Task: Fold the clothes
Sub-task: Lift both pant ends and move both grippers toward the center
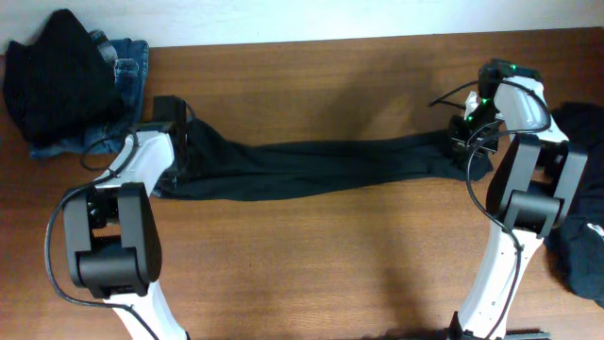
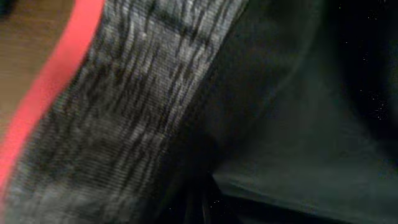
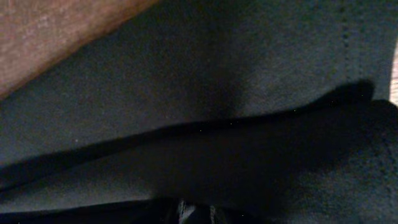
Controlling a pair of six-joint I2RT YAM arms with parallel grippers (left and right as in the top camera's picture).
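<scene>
Long black trousers [image 1: 321,165] lie stretched left to right across the wooden table [image 1: 330,274]. My left gripper [image 1: 177,149] is at their left end and appears shut on the fabric. The left wrist view shows a ribbed grey band [image 2: 124,112] with red trim [image 2: 56,93] pressed close to the camera. My right gripper [image 1: 469,142] is at their right end and is partly open at the fabric. The right wrist view is filled with the black cloth [image 3: 217,74], with the fingers [image 3: 196,214] mostly buried in it.
A black garment [image 1: 57,71] lies piled on blue denim jeans [image 1: 130,61] at the back left corner. Another dark garment [image 1: 580,236] lies at the right edge, beside the right arm. Bare wood [image 3: 56,31] shows in the right wrist view.
</scene>
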